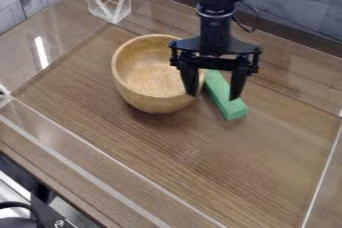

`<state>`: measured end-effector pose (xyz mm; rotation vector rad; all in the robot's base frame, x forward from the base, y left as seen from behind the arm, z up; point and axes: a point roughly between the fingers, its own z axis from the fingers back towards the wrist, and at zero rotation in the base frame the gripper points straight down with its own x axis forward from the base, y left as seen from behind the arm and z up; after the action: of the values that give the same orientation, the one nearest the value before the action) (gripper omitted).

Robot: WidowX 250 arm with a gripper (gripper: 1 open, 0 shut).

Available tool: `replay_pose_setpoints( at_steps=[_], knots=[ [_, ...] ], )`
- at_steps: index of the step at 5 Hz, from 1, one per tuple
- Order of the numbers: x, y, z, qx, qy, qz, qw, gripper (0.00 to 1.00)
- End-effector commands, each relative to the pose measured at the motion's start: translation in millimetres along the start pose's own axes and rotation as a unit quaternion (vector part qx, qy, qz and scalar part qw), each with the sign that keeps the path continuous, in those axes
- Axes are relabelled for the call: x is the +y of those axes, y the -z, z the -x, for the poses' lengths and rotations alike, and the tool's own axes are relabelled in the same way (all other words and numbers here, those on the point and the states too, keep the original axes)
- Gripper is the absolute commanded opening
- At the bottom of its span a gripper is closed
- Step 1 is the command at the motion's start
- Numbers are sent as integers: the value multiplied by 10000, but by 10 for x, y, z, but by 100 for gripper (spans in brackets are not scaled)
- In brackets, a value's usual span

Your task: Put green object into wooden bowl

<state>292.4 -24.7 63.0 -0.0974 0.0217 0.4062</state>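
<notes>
green block (225, 95): on the tabletop (127, 157), nr the bowl, at its 3 o'clock — not in it; partly hidden by gripper
wooden bowl (140, 80): upright on table, left of centre; rim partly behind gripper
gripper (214, 82): black, fingers spread wide — one tip over bowl's 3 o'clock side, other by block; nothing gripped
V-shaped stand (108, 5): clear, at bowl's 11 o'clock, well apart
</notes>
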Motion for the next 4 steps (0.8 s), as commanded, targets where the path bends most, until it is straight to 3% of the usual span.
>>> replay_pose_setpoints(
  at_steps=[1,2,4],
  knots=[
    [37,59,-74,-294,-547,107,9980,100],
    [39,147,-136,-376,-1247,187,9913,100],
    [-143,154,-217,-407,-2053,305,9774,100]
  ],
)
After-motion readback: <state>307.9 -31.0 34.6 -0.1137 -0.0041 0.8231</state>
